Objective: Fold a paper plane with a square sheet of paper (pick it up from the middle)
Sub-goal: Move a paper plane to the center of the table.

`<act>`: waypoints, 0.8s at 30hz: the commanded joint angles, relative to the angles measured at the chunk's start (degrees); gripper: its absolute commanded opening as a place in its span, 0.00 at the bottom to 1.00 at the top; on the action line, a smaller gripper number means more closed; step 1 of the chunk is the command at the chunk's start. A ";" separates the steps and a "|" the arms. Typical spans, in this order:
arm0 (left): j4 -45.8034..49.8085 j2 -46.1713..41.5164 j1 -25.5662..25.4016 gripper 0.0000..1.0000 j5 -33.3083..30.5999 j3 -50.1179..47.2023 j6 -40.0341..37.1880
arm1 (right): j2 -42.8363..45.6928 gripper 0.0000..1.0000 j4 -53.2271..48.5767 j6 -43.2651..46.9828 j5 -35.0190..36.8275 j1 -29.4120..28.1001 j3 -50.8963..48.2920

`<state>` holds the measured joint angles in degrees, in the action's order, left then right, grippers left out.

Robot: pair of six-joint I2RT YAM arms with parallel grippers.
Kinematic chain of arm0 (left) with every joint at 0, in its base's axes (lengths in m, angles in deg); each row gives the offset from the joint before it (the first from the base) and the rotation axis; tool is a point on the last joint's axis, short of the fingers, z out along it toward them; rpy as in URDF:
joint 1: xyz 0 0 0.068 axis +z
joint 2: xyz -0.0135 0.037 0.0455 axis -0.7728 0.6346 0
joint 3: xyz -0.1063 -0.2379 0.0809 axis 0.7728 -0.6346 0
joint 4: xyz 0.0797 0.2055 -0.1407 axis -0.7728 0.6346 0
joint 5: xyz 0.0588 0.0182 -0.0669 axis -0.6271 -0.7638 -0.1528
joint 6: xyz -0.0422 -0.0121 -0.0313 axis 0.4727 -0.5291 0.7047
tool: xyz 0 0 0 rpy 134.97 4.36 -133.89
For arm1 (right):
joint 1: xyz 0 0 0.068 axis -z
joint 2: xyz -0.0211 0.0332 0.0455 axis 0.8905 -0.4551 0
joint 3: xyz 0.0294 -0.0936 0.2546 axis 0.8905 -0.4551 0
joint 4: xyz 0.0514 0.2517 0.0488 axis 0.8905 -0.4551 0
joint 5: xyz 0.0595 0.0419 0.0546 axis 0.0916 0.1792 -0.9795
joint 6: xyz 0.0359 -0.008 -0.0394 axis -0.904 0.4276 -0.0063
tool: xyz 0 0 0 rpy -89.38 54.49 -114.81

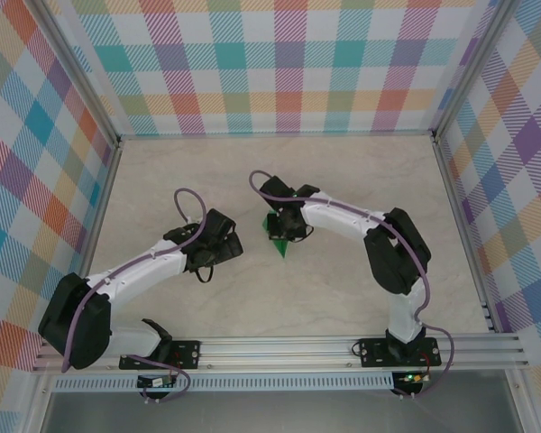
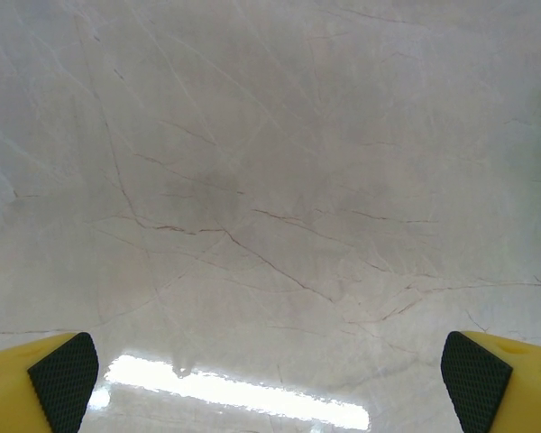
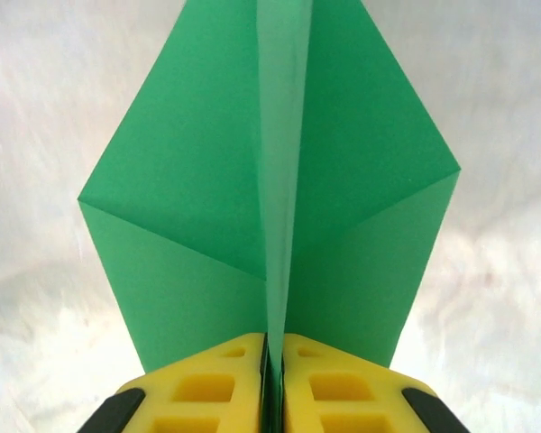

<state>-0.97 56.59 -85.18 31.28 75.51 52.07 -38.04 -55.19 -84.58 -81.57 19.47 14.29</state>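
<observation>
Right wrist view: paper plane [image 3: 207, 180] clamped at centre crease, left gripper [image 2: 270, 383] wide open

Right wrist view: the right gripper [image 3: 272, 379] is seen closed on the paper plane. The yellow fingers [image 3: 207, 388] are pressed together with a thin green edge caught between them, right on the central crease. Two green wings are spread to either side of that crease, each marked by a diagonal fold line. The shape is narrowed toward the top of the frame (the tip itself is cut off by the frame edge). Pale marbled table [image 3: 54, 135] is seen behind the paper. Whether the paper is touching it cannot be told from this view.

Top external view: the paper plane [image 1: 279, 245] is located near the middle of the table [image 1: 361, 180], under the right gripper [image 1: 286, 224]. A pointed green end is directed toward the arm bases. The left gripper [image 1: 224, 244] is placed just beside it on the left, apart from the paper.

Left wrist view: the black-padded yellow fingertips [image 2: 63, 379] are seen at the far bottom corners of the frame, so the jaws are fully released and nothing is held. Bare marble surface is seen between them, with a bright strip of reflected light near the bottom edge.

Plaid walls [image 1: 288, 63] are set around the table on three sides.
</observation>
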 commanded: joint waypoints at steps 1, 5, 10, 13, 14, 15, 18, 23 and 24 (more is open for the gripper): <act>3.59 -3.15 0.82 1.00 -2.29 0.21 -0.39 | -5.05 0.14 -1.72 4.96 -0.99 2.97 4.36; 4.25 -4.97 0.90 1.00 -2.85 -0.51 -0.76 | -10.10 0.16 -3.33 8.09 -2.45 5.24 10.22; 4.68 -5.78 0.99 1.00 -2.76 -0.83 -0.77 | -13.68 0.17 -4.82 9.12 -3.24 6.63 14.18; 4.73 -5.86 0.99 1.00 -2.73 -1.07 -0.78 | -14.53 0.18 -5.19 8.80 -2.79 6.82 14.92; 4.64 -5.77 0.99 1.00 -2.63 -1.26 -0.76 | -14.81 0.18 -5.18 8.59 -2.63 6.81 14.83; 4.60 -5.65 1.00 1.00 -2.57 -1.30 -0.77 | -15.00 0.19 -5.23 8.33 -2.68 6.82 14.84; 4.42 -5.55 0.99 1.00 -2.34 -1.33 -0.71 | -15.87 0.21 -5.50 7.65 -2.85 6.86 14.66; 4.51 -5.51 0.99 1.00 -2.42 -1.29 -0.71 | -17.01 0.23 -5.80 6.88 -2.95 6.81 13.98; 4.51 -5.44 0.99 1.00 -2.49 -1.30 -0.78 | -17.12 0.23 -5.79 6.78 -3.02 6.77 13.75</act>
<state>2.37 51.78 -85.15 29.84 75.07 51.88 -53.30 -58.95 -77.09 -83.91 26.37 27.91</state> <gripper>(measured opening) 0.999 0.227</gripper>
